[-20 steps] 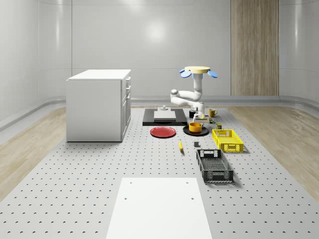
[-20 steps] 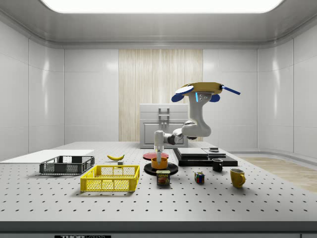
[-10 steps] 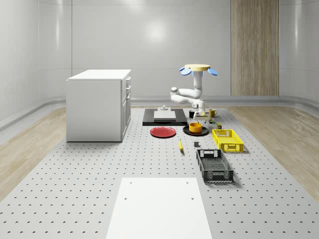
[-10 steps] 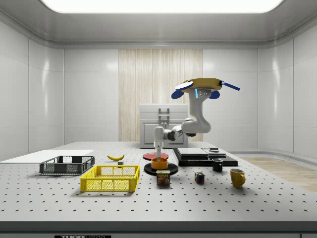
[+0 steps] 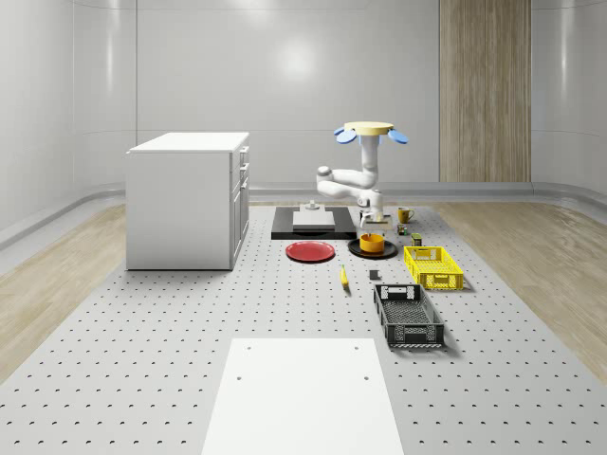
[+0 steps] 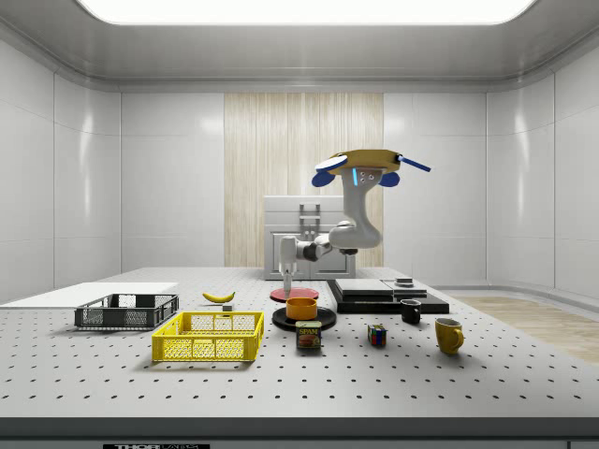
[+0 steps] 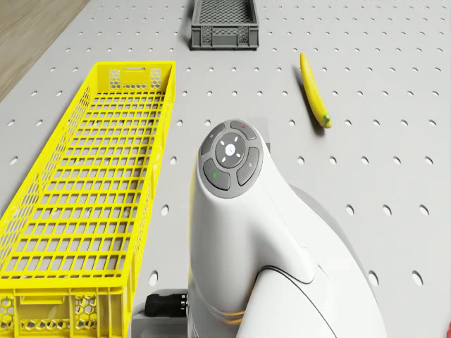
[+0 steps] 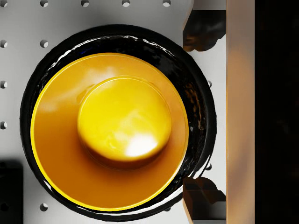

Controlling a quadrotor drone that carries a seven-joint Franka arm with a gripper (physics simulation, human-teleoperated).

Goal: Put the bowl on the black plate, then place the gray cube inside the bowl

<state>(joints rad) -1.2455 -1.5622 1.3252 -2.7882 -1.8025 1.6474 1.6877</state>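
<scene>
The orange bowl [image 5: 372, 243] [image 6: 301, 307] stands upright on the black plate [image 5: 355, 249] [image 6: 320, 320]. In the wrist view the bowl [image 8: 110, 133] lies straight below, with the plate's rim [image 8: 28, 98] around it. My gripper [image 5: 373, 219] [image 6: 286, 279] [image 8: 200, 114] is open, a little above the bowl and off its rim, holding nothing. The drone [image 5: 370, 131] [image 6: 360, 166] hovers above the plate area. A small gray cube [image 5: 375, 276] lies on the table in front of the plate.
A red plate [image 5: 310, 251] lies beside the black one. A yellow crate [image 5: 433, 266] [image 7: 84, 190], a dark crate [image 5: 408, 315] [image 7: 224, 24] and a banana [image 5: 343, 277] [image 7: 315, 91] lie nearby. A can [image 6: 309, 335], mugs [image 6: 448, 334] and a white cabinet [image 5: 188, 199] also stand here.
The gripper has opened, let go of the bowl and risen clear of it. Drone and arm have shifted toward the whole-scene view's left. The bowl stays on the black plate.
</scene>
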